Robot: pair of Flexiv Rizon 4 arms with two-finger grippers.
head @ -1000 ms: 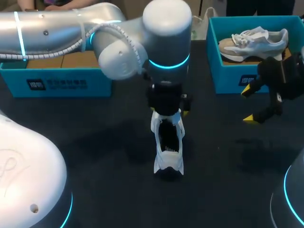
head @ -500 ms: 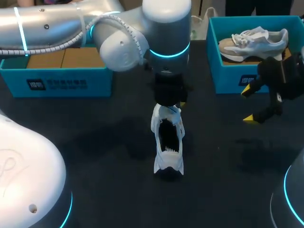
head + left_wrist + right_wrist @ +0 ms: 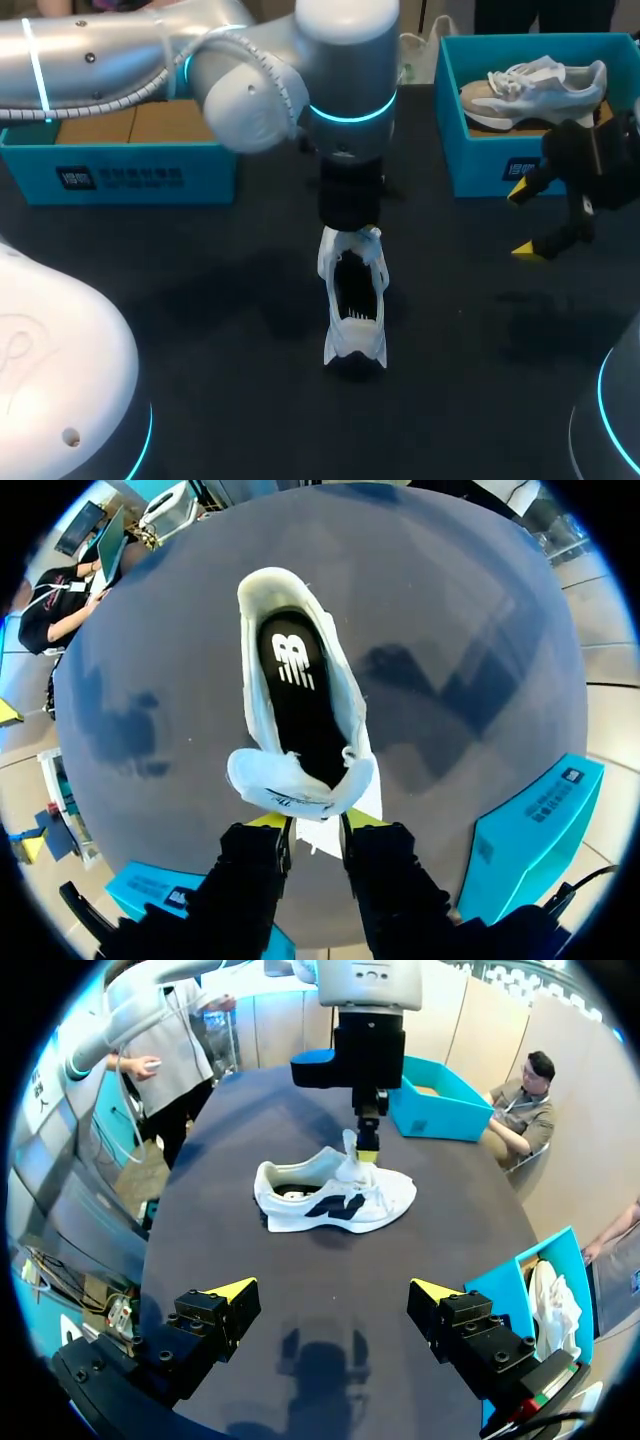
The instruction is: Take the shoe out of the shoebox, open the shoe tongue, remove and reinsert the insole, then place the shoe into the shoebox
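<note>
A white shoe (image 3: 352,300) lies mid-table, heel toward me, its black insole (image 3: 300,690) showing inside. My left arm reaches over the middle, and the left gripper (image 3: 315,825) stands straight down over the toe end of the opening. Its yellow-tipped fingers pinch the white tongue (image 3: 318,832) from two sides. In the right wrist view the tongue (image 3: 350,1155) stands up between those fingers. My right gripper (image 3: 524,222) hangs open and empty in front of the blue shoebox (image 3: 480,170), well right of the shoe (image 3: 335,1195).
A second pale shoe (image 3: 535,85) lies in the blue shoebox at the back right. Another blue box (image 3: 120,175) with a cardboard lining stands at the back left. Bare dark tabletop surrounds the shoe.
The left gripper's fingers have drawn together onto the shoe tongue, and the wrist has stayed at about the same height. The shoe and the right arm have not moved.
</note>
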